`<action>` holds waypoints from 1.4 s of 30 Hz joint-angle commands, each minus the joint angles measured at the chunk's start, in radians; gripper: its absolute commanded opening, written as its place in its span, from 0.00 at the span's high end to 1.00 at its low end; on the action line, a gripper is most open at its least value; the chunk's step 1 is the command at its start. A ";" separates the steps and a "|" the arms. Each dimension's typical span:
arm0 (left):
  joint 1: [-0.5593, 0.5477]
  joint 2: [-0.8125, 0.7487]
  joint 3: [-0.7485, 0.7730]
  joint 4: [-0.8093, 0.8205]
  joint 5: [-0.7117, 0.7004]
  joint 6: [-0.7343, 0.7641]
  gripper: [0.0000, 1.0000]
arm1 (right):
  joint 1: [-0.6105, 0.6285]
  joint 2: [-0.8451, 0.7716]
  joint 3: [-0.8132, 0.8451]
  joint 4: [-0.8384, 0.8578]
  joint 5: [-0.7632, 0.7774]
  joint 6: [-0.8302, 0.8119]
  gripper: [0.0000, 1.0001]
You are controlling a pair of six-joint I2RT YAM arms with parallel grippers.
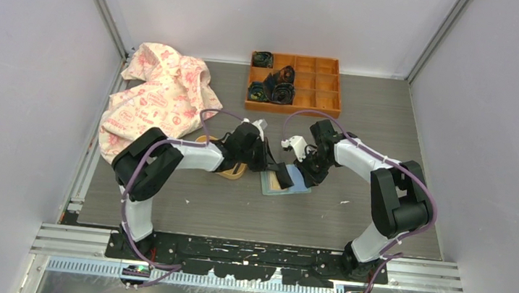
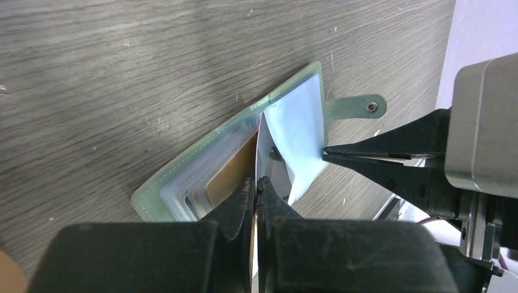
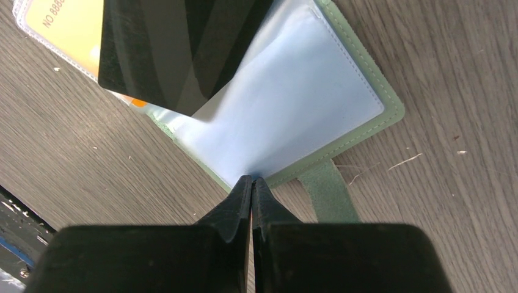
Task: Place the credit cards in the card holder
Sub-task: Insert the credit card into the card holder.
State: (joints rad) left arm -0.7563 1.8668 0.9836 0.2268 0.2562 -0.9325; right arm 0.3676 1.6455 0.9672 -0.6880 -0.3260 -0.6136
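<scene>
Left gripper [image 2: 255, 182]: closed on a dark-striped credit card [image 3: 177, 52], which is held edge-on above the open card holder [image 2: 151, 196]. The holder lies flat on the table [image 2: 122, 67] between the two grippers, and a yellow-orange card [image 3: 58, 24] is seen in one of its pockets. Right gripper [image 3: 251, 182]: pinched shut on the edge of a clear sleeve [image 3: 293, 116], which is lifted off the stack. The card is best squared to the pocket mouth and slid in flat while the sleeve is held raised; whether its leading edge has entered cannot be told.
</scene>
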 commanded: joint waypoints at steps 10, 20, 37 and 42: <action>-0.015 0.066 0.055 0.016 0.070 -0.040 1.00 | 0.007 -0.025 0.034 -0.008 -0.012 0.006 0.93; -0.003 0.113 0.135 -0.155 0.132 -0.054 1.00 | 0.007 -0.040 0.033 -0.006 -0.022 0.006 0.93; 0.025 0.215 0.270 -0.285 0.202 -0.032 1.00 | 0.016 -0.195 -0.035 0.063 -0.147 -0.036 0.91; 0.025 0.220 0.259 -0.244 0.187 -0.049 1.00 | 0.134 -0.293 -0.127 0.151 -0.195 -0.119 0.90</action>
State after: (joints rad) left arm -0.7349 2.0617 1.2442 0.0074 0.4812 -0.9916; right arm 0.4007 1.4288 0.8955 -0.6285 -0.4477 -0.6533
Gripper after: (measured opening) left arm 0.009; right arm 0.094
